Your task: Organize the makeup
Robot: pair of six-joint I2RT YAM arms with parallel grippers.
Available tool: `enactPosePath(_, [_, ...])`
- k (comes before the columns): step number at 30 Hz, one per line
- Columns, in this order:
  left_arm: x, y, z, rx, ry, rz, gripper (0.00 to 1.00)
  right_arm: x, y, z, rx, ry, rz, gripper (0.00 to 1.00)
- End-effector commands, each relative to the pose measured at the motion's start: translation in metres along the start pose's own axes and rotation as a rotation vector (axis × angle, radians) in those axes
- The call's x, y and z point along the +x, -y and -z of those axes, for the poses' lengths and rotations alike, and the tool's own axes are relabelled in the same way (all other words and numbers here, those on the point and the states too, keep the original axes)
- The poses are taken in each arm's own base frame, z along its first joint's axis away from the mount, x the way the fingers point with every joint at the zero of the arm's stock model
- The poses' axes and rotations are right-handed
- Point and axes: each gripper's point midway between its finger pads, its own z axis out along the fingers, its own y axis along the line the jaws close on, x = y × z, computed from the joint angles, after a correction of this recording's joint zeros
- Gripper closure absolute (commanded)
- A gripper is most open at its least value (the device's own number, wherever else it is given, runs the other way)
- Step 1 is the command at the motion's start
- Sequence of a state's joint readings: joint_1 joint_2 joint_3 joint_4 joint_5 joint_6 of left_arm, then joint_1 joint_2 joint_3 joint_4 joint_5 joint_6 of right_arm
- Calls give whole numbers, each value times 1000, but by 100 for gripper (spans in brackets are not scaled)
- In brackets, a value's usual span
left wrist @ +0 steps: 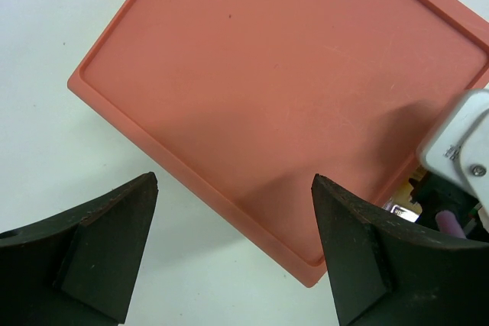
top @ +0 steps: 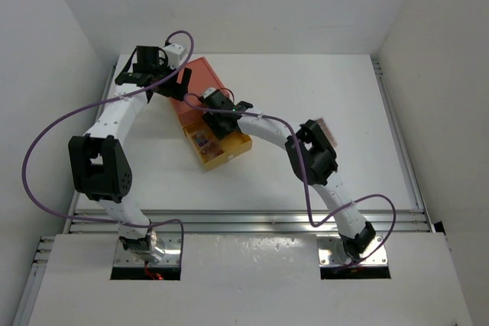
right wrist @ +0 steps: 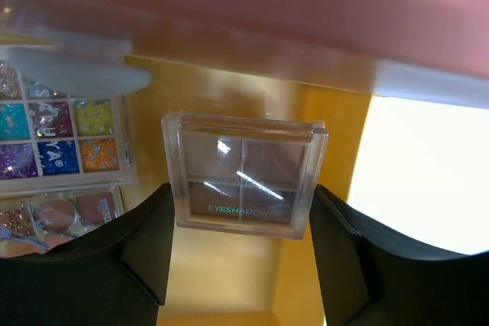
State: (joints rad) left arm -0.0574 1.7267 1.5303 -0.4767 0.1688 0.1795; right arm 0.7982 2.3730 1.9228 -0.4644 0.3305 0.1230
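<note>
Top external view first: a broad, smooth white table [top: 321, 112], and on it the orange box [top: 206, 78], square and matte. Its yellow drawer [top: 229, 150] is pulled out towards the arms. Both arms reach in to it.

Over to the left wrist. The left gripper [left wrist: 233, 185] hangs over the near corner of the box with its jaws spread wide and nothing in them. The black wedge-shaped fingers [left wrist: 99, 257] are apart, one over bare table outside the box edge, the other over the lid. Ahead of the jaws lies the flat salmon-orange plastic top, with a thin raised rim running round it.

Now the right wrist, and here is the makeup. The right gripper [right wrist: 243, 196] is down in the drawer with its jaws clamped on the brown eyeshadow palette [right wrist: 243, 166]. That is a small clear glossy plastic case with four brown pans and the word EYESHADOW on the lid, and a pad meets each of its side edges. Behind it is the smooth yellow drawer floor.

Left of the jaws, also in the drawer, lies a glitter palette [right wrist: 53, 127] of bright sparkly squares: teal, purple, blue, orange and yellow-green. Just below that sits a smaller palette [right wrist: 65, 215] with pinkish-brown pans, partly hidden by the left finger.
</note>
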Motion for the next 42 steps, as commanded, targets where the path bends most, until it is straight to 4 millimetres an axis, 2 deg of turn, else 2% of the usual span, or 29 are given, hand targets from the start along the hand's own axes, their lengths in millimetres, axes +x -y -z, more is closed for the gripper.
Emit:
enactPosePath(1, [-16,-4,14,-8,58,-9,12,-27,-5,4,-36,75,-45,79])
enactPosePath(6, [-16,-6,14,-17,56,-9,12,-17,-16,1,-87,48,-71,57])
enactPosePath(7, [-16,-6,14,-17,56,-9,12,-17,-17,2,-88,48,-70,57])
enactPosePath(8, [-16,-6,14,-17,56,-9,12,-18,-17,1,-92,47,-80,44])
enactPosePath(11, [-16,-6,14,-17,56,-9,12,-22,-15,6,-94,60,-87,29])
enactPosePath(14, [-16,-6,14,-17,56,-9,12,-31,-18,13,-108,87,-84,26])
enactPosePath(18, [-16,-6,14,-17,56,-9,12,-53,-13,30,-120,155,-99,20])
enactPosePath(20, [-16,-4,14,-8,58,-9,12,-61,-11,36,-127,177,-103,19])
enactPosePath(23, [-16,-4,14,-8,58,-9,12,-80,-10,56,-149,232,-113,19])
enactPosePath(24, [-16,-4,14,-8,58,-9,12,-91,-9,75,-173,267,-112,19])
enactPosePath(26, [-16,-4,14,-8,58,-9,12,-99,-6,94,-194,296,-100,19])
enactPosePath(27, [-16,-4,14,-8,58,-9,12,-104,0,121,-222,327,-104,19])
enactPosePath(28, [-16,-4,14,-8,58,-9,12,-104,7,130,-221,335,-99,14])
enactPosePath(29, [-16,-4,14,-8,58,-9,12,-96,11,135,-227,318,-101,12])
enactPosePath(30, [-16,-4,14,-8,58,-9,12,-84,28,147,-245,289,-118,10])
enactPosePath(32, [-16,-4,14,-8,58,-9,12,-77,52,171,-248,284,-144,1])
enactPosePath(33, [-16,-4,14,-8,58,-9,12,-62,85,165,-225,249,-185,1])
enactPosePath(34, [-16,-4,14,-8,58,-9,12,-35,93,168,-233,156,-163,0])
enactPosePath(35, [-16,-4,14,-8,58,-9,12,-20,116,164,-200,114,-186,0])
enactPosePath(36, [-16,-4,14,-8,58,-9,12,5,142,161,-168,32,-218,0])
enactPosePath(37, [-16,-5,14,-8,58,-18,12,31,151,153,-153,-64,-236,0])
enactPosePath(39, [-16,-6,14,-17,56,-18,12,70,192,146,-91,-175,-318,0])
enactPosePath(41, [-16,-6,14,-17,56,-18,12,116,217,130,-20,-316,-311,0])
enactPosePath(42, [-14,-6,14,-15,47,-16,12,128,230,126,4,-346,-318,0])
